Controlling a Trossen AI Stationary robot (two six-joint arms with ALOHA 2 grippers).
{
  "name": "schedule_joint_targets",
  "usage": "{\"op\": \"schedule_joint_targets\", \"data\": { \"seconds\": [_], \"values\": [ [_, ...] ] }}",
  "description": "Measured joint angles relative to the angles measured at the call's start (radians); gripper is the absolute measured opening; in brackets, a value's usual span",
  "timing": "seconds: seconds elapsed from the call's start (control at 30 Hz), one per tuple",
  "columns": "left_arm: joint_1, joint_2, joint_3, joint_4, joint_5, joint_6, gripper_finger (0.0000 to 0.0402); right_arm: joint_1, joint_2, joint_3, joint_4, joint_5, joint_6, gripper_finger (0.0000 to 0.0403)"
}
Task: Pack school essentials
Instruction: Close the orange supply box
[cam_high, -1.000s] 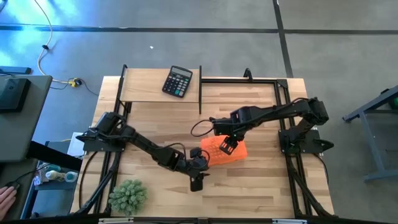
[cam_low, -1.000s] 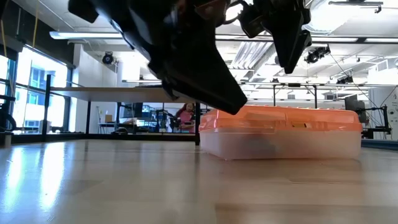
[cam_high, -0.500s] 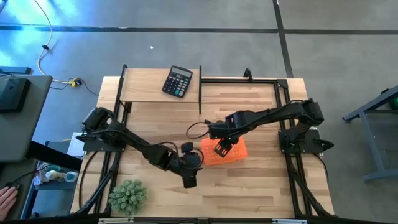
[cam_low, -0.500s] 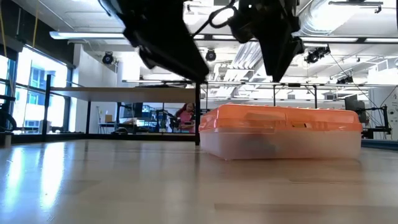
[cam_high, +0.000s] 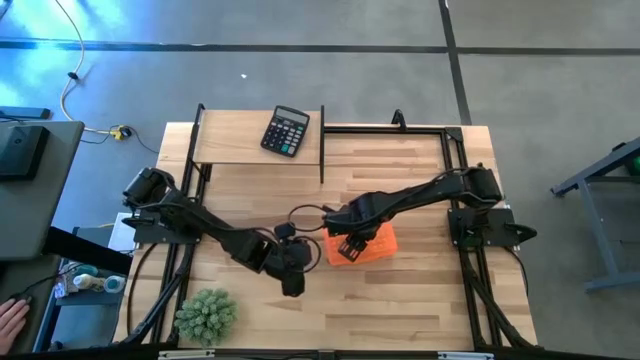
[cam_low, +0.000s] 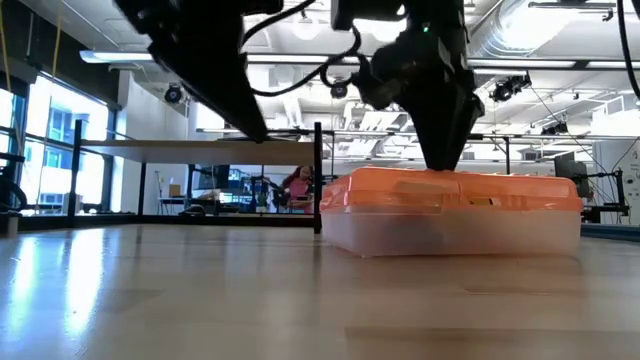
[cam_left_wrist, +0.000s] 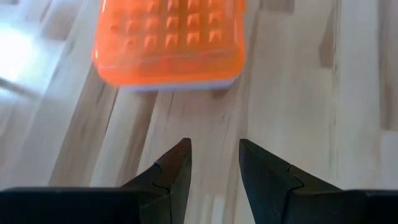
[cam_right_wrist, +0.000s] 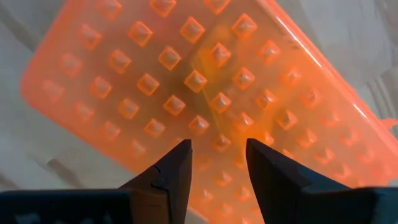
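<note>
Centre of the desk (cam_high: 420, 290): I see the closed orange case (cam_high: 362, 243). My right pincer (cam_high: 347, 247), parted and empty, rests at its lid; pressing could skid it. Left pincer (cam_high: 292, 288), slightly parted, empty, lower centre.

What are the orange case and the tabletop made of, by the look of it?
Orange case: looks like translucent moulded plastic, with light passing through the studded orange lid over a paler, cloudy base; glossy highlights along the rim. Tabletop: pale wood planks or a wood-look laminate, with visible grain streaks and board seams and a satin sheen in the low view. Cannot tell which.
</note>
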Motion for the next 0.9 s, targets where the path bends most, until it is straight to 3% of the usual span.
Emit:
{"op": "schedule_joint_targets", "data": {
  "seconds": [0.43, 0.7, 0.9],
  "values": [
    [-0.009, 0.0, 0.0, -0.145, 0.01, -0.047, 0.0122, -0.002, 0.077, 0.005, 0.032, -0.037, 0.008, 0.0144],
    [-0.009, 0.0, 0.0, -0.199, 0.111, -0.071, 0.0122, -0.043, 0.081, 0.004, 0.112, -0.047, 0.054, 0.0144],
    [-0.011, 0.0, 0.0, -0.222, 0.097, -0.071, 0.0122, -0.056, 0.079, 0.002, 0.156, -0.06, 0.099, 0.0144]
  ]
}}
